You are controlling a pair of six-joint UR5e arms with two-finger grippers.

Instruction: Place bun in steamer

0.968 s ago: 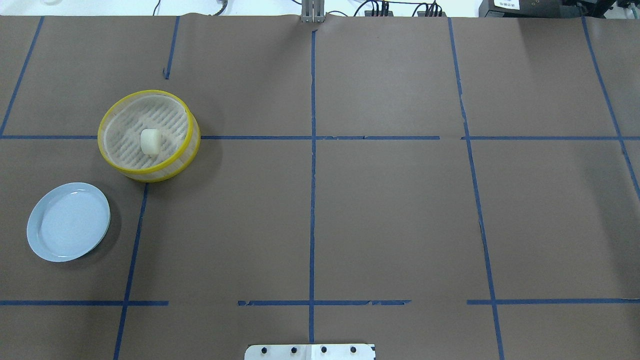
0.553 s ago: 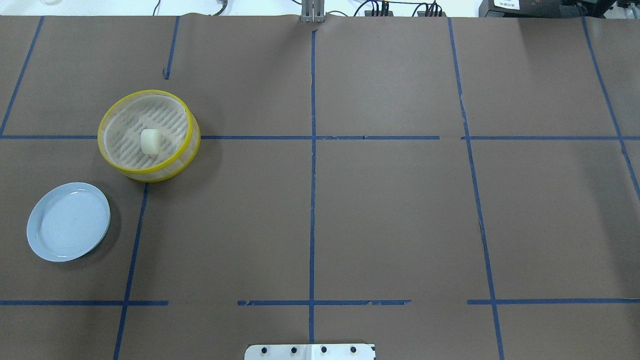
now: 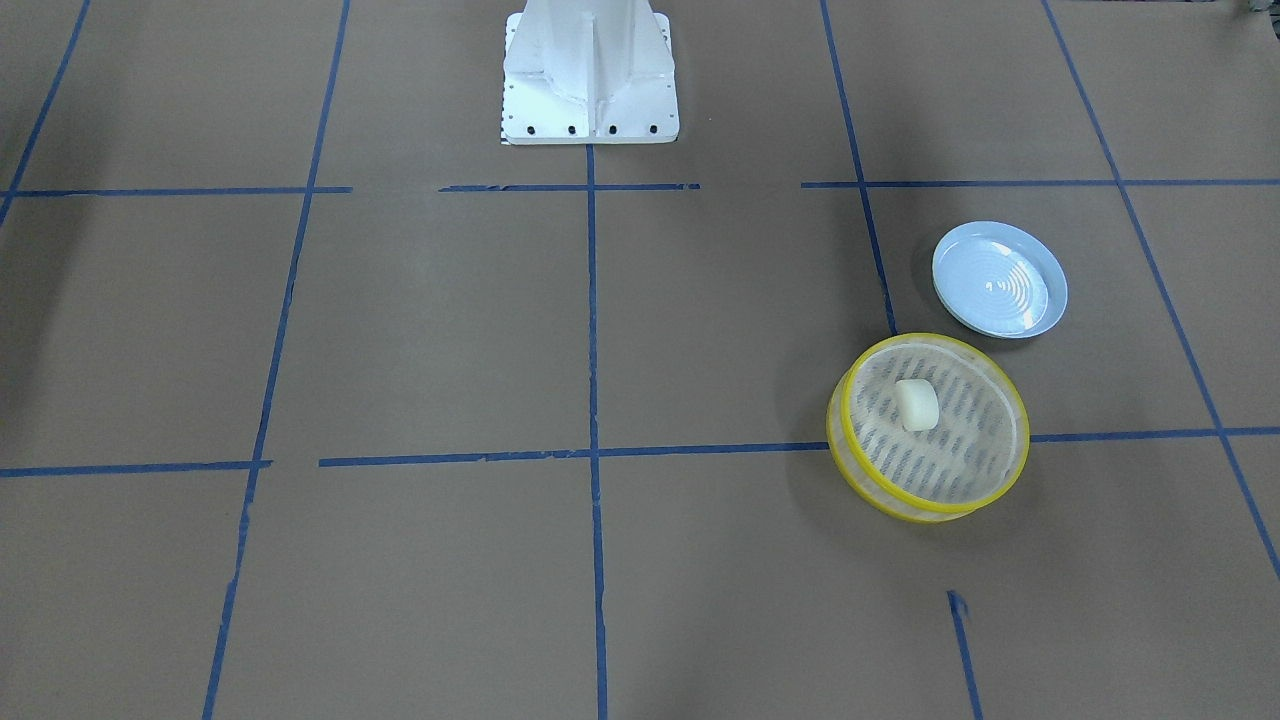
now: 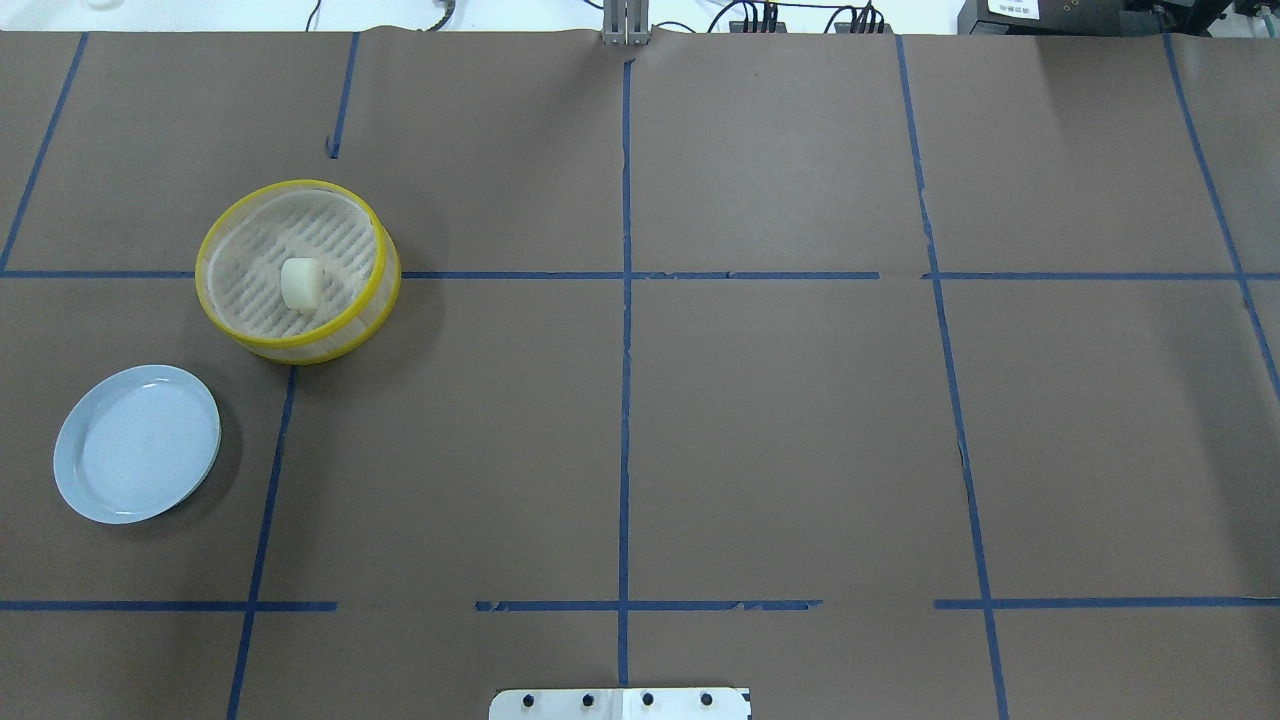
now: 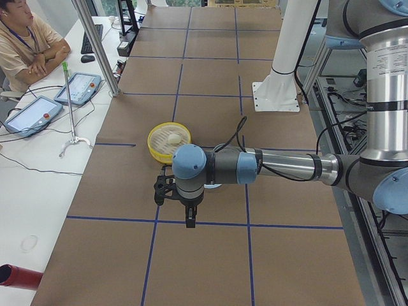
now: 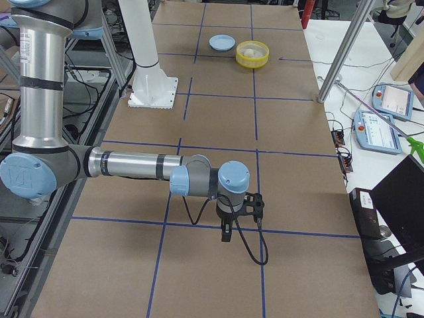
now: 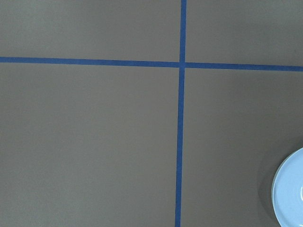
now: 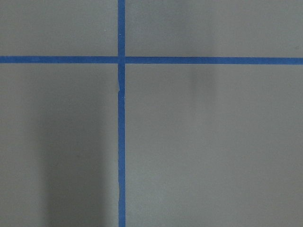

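Note:
The cream-white bun (image 4: 300, 283) lies on the slotted floor inside the yellow-rimmed steamer (image 4: 300, 350) at the table's left. Both also show in the front view, the bun (image 3: 917, 405) inside the steamer (image 3: 930, 508). No gripper shows in the overhead or front views. In the exterior left view my left gripper (image 5: 189, 220) hangs above the table, nearer the camera than the steamer (image 5: 153, 143); I cannot tell whether it is open or shut. In the exterior right view my right gripper (image 6: 225, 235) hangs over the table's near end, far from the steamer (image 6: 253, 64); I cannot tell its state.
A pale blue plate (image 4: 137, 443) with nothing on it sits near the steamer, toward the robot; its edge shows in the left wrist view (image 7: 291, 194). Blue tape lines cross the brown table cover. The robot's white base (image 3: 590, 90) stands at the table's edge.

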